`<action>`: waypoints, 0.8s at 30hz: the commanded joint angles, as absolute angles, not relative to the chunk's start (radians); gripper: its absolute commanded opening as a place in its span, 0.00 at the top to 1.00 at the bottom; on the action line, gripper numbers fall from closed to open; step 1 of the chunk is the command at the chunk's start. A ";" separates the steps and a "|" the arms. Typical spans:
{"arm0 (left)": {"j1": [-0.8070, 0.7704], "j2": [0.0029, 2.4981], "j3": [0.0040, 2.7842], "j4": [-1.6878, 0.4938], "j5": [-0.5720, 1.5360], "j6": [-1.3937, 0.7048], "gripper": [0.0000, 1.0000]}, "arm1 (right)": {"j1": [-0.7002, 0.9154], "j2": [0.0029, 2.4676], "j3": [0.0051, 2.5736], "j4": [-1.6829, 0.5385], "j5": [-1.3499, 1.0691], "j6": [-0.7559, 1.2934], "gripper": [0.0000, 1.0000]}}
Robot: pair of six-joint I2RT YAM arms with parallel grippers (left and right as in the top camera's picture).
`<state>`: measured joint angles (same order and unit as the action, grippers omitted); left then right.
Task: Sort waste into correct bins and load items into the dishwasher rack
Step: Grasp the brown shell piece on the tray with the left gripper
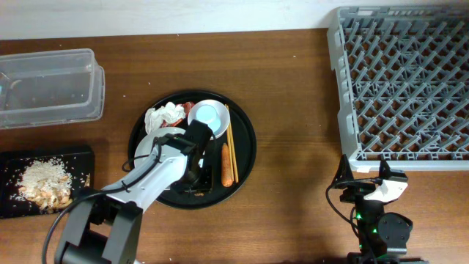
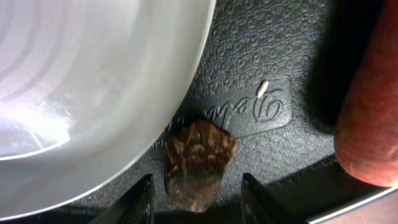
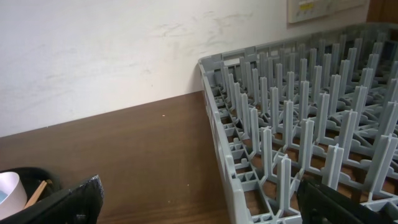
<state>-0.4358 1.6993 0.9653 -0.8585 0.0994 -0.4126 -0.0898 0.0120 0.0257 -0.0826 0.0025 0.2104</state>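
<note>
Bottom centre in the left wrist view, the left jaws stand open astride a dark food bit on the round black tray, gripping nothing; the white plate has its rim just beside the bit at upper left, and the carrot crowds the right edge. The right jaws gape wide and empty above the tabletop, just short of the dishwasher rack and its near corner. Overhead, the black bin with rice-like scraps and the clear tub hug the left edge, well apart from the tray.
</note>
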 commanded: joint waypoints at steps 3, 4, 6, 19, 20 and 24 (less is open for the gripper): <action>-0.439 1.707 0.935 -0.828 0.081 -0.423 0.56 | -0.083 0.006 0.006 -0.082 0.011 0.215 0.02; -0.439 1.707 0.934 -0.822 0.078 -0.423 0.57 | -0.083 0.006 0.006 -0.081 0.011 0.215 0.02; -0.439 1.707 0.934 -0.813 0.077 -0.423 0.57 | -0.083 0.006 0.006 -0.082 0.011 0.215 0.02; -0.439 1.707 0.934 -0.801 0.030 -0.423 0.61 | -0.083 0.006 0.006 -0.082 0.011 0.215 0.02; -0.439 1.707 0.934 -0.801 0.035 -0.423 0.62 | -0.083 0.006 0.006 -0.082 0.011 0.215 0.02; -0.454 1.707 0.934 -0.800 0.047 -0.423 0.62 | -0.083 0.006 0.006 -0.082 0.011 0.215 0.02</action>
<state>-0.4377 1.6993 0.9432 -0.8024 0.0479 -0.4129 -0.0898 0.0120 0.0257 -0.0826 0.0029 0.2100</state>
